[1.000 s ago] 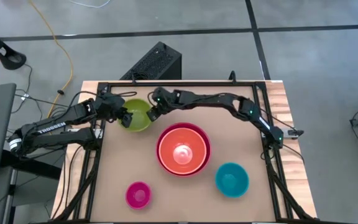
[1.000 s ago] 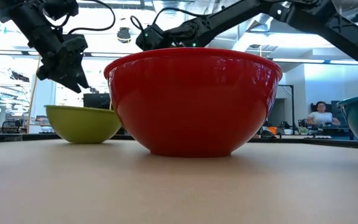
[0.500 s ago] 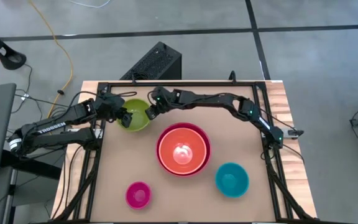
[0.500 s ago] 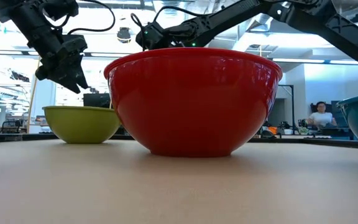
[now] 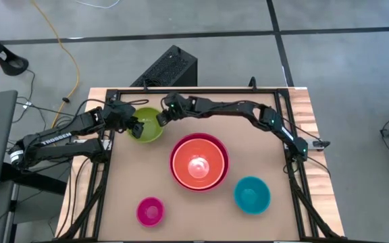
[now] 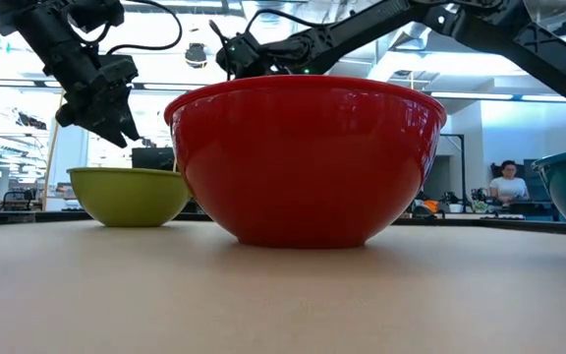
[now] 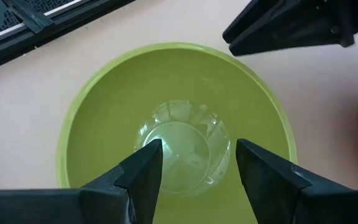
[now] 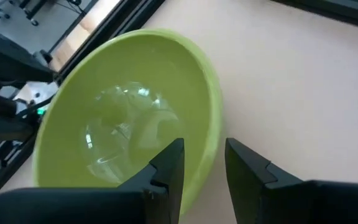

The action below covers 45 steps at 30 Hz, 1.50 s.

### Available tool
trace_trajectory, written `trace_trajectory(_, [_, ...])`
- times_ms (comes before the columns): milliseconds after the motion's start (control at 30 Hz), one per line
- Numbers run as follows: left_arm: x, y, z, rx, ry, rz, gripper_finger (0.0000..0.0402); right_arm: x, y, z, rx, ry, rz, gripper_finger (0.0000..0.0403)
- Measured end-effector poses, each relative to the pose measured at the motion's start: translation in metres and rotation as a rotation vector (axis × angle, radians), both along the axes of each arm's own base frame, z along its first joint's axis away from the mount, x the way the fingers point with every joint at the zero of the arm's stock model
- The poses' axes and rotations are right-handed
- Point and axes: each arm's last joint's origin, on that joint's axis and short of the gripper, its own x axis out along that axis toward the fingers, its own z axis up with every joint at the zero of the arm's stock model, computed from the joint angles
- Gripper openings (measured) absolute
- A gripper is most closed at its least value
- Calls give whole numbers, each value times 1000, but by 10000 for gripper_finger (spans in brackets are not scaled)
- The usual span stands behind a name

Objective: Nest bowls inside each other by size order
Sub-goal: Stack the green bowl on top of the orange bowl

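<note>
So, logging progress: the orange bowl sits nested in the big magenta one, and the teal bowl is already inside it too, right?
Not quite. The high view shows the teal bowl standing alone on the table, beside the orange bowl nested in the magenta bowl.

Tan table [image 5: 127, 175] bearing lime green bowl [image 5: 147, 125], nested orange-in-magenta bowls [image 5: 199, 163], teal bowl [image 5: 251, 194], small pink bowl [image 5: 150, 211].
</note>
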Motion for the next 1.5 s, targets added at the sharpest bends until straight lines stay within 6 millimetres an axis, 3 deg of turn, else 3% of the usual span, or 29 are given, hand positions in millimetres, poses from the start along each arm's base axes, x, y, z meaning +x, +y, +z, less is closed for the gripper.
trace_trajectory(167, [0, 0, 0, 4, 3, -4, 194, 0, -1, -8, -17, -10, 7, 130])
trace_trajectory(633, [0, 0, 0, 9, 7, -10, 194, 0, 1, -11, -34, 7, 30, 227])
trace_trajectory(1067, [0, 0, 0, 9, 7, -10, 194, 0, 12, -14, -14, 47, 34, 219])
trace_trajectory(1367, [0, 0, 0, 15, 11, -20, 194, 8, 4, -65, 127, 89, 62, 218])
trace_trajectory(1500, [0, -1, 0, 17, 14, -27, 194, 9, 5, -65, 122, 84, 65, 213])
